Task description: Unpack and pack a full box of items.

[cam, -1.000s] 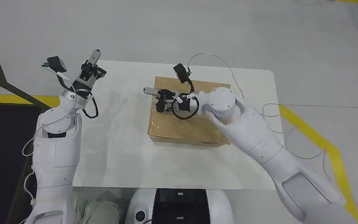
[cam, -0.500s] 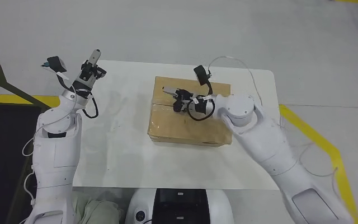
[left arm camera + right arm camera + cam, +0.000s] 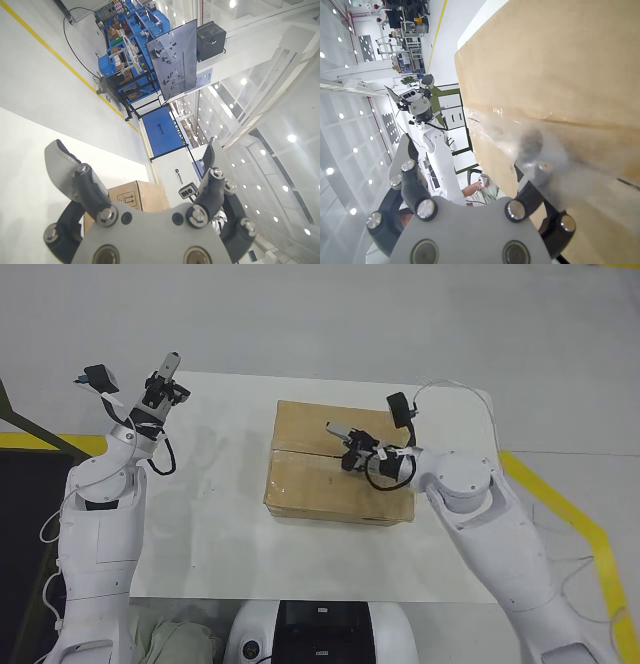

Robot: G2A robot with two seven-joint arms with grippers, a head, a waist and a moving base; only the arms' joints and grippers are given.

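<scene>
A closed cardboard box (image 3: 340,479) sits mid-table, with clear tape along the seam (image 3: 305,452) of its top flaps. My right gripper (image 3: 338,429) is open and low over the box top at the seam. One of its fingers (image 3: 540,155) is blurred against the taped seam (image 3: 492,117); the other finger (image 3: 406,150) is up in the air above the box. My left gripper (image 3: 170,364) is open and holds nothing, raised above the table's far left corner. The left wrist view shows its fingers (image 3: 60,155) spread, with the box (image 3: 147,195) beyond them.
The white table (image 3: 210,524) has bare room left of the box and in front of it. A thin white cable (image 3: 455,386) loops over the far right corner. The right wrist view shows the left arm's gripper (image 3: 416,101) farther off.
My right gripper has slid to the right along the box's taped seam, from the left edge to about the middle. The left arm has not moved.
</scene>
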